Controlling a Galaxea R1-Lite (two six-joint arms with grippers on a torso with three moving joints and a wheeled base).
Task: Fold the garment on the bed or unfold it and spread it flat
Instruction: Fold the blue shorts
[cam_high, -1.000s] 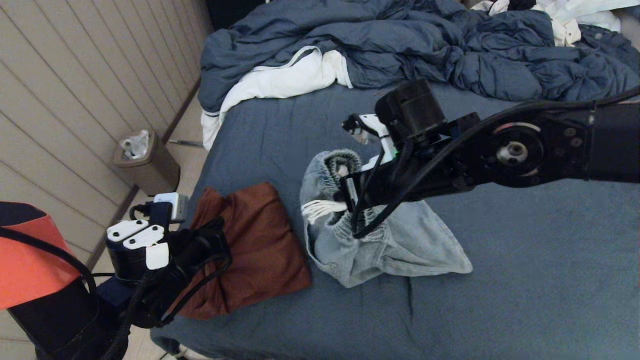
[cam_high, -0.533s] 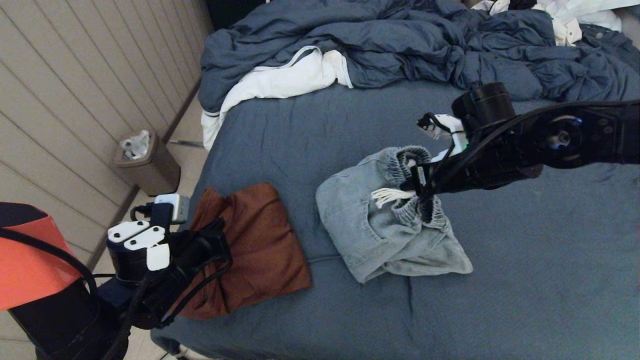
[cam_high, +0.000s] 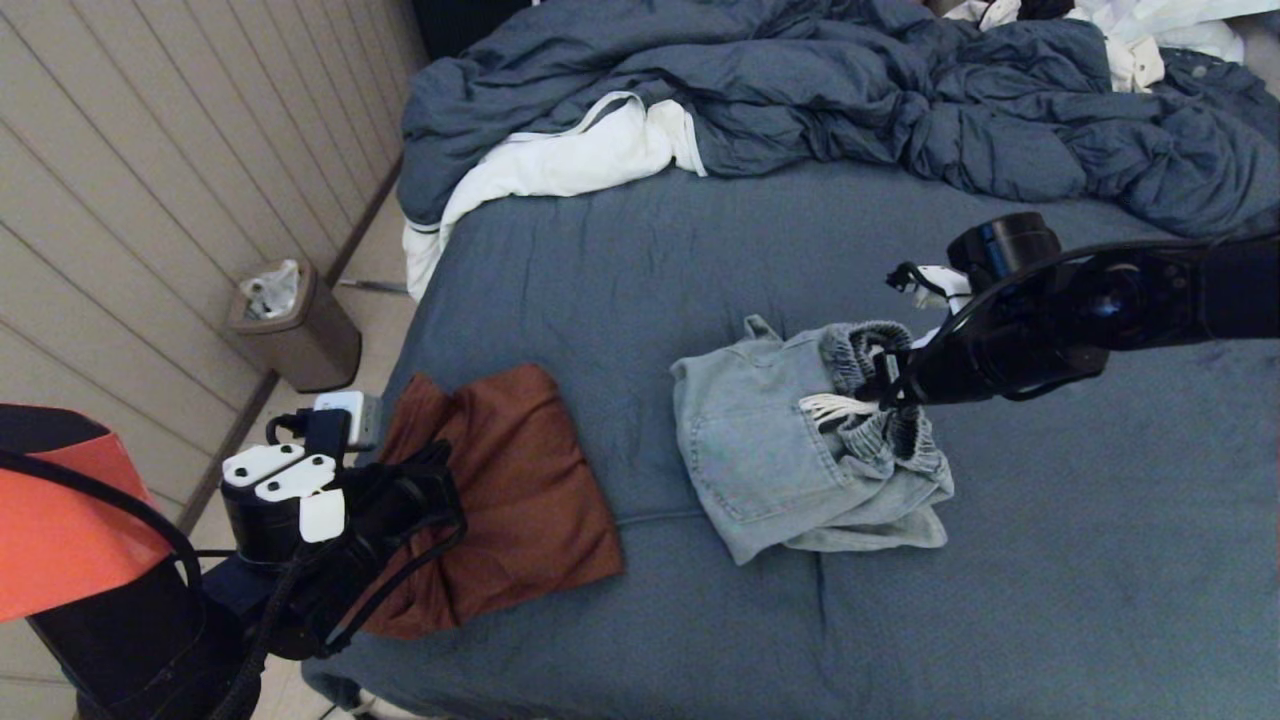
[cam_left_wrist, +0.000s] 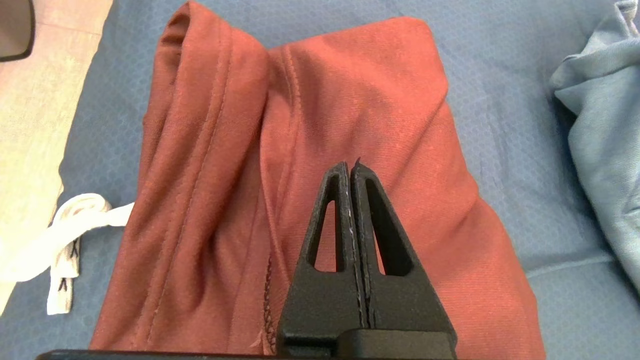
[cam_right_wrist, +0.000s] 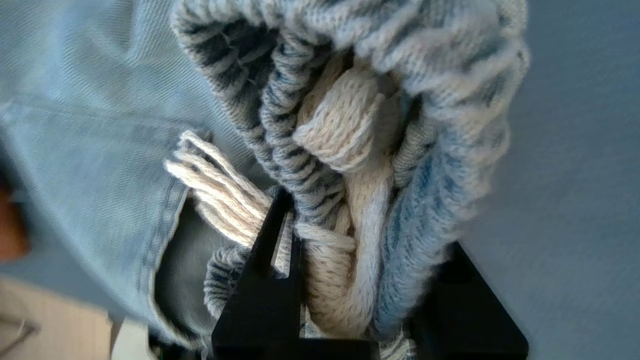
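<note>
Seen from the head view, a small trash bin (cam_high: 293, 335) stands on the floor at about nine o'clock, beside the panelled wall. Toward seven o'clock the left gripper (cam_left_wrist: 350, 172) hangs over a folded rust-red garment (cam_high: 500, 500) that lies near the bed's left edge; its two black fingers (cam_left_wrist: 330, 220) are pressed flat together with nothing between them, and they hover above the red cloth rather than pinching it. The bed (cam_high: 620, 300), covered in a slate-blue fitted sheet, fills most of the scene, and across its far side from eleven to one o'clock lies the rumpled dark blue duvet (cam_high: 800, 90) with a fold of white lining turned out. Just right of centre sits the light-blue denim garment (cam_high: 770, 450), partly folded, with a back pocket facing up. At about three o'clock the right gripper (cam_high: 885, 385) reaches in from the right edge and is clamped on the garment's gathered elastic waistband (cam_right_wrist: 400, 165), the white drawstring (cam_high: 830, 407) bunched up between its fingers (cam_right_wrist: 270, 270), so that end of the denim is lifted slightly off the sheet.
</note>
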